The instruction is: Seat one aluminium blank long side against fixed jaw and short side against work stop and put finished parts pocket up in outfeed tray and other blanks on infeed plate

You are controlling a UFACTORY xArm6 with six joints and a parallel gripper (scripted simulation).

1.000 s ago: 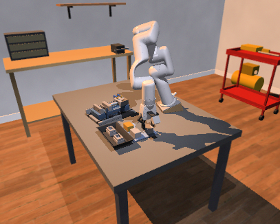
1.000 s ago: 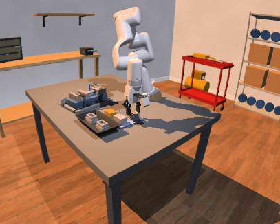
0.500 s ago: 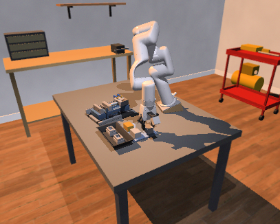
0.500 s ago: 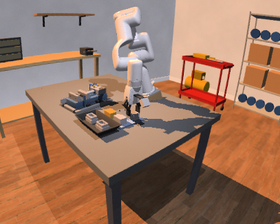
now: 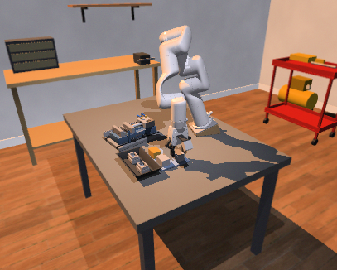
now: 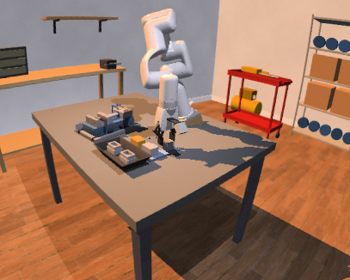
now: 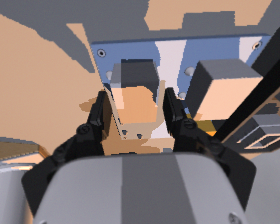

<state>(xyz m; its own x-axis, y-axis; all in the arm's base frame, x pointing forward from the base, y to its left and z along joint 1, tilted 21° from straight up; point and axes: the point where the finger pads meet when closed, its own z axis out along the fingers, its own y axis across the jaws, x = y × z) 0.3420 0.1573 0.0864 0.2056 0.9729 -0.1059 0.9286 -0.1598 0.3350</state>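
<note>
My gripper [image 5: 176, 151] [image 6: 166, 138] [image 7: 136, 99] is open, low over the infeed plate [image 6: 157, 156] [image 7: 136, 47], its fingers on either side of an aluminium blank [image 5: 179, 156] [image 6: 168, 145] [image 7: 136, 102] with gaps showing in the wrist view. A second aluminium blank [image 5: 163, 161] [image 6: 150, 149] [image 7: 226, 95] stands on the plate beside it. A brass blank [image 5: 154, 151] [image 6: 138, 141] [image 7: 206, 126] is near the tray wall; its underside is hidden. Two finished parts, one [image 5: 133, 157] [image 6: 114, 148] and another [image 5: 142, 166] [image 6: 127, 155], sit pocket up in the outfeed tray [image 5: 150, 174]. The vise [image 5: 133, 133] [image 6: 101, 124] stands behind; its opening is unclear.
The tray's dark wall rises beside the plate, on the right in the wrist view. Small pins stick up from the plate near the blanks. The vise has blue hoses at its far end. The workbench, red cart [image 5: 303, 118] [image 6: 252, 118] and shelves stand away from the table.
</note>
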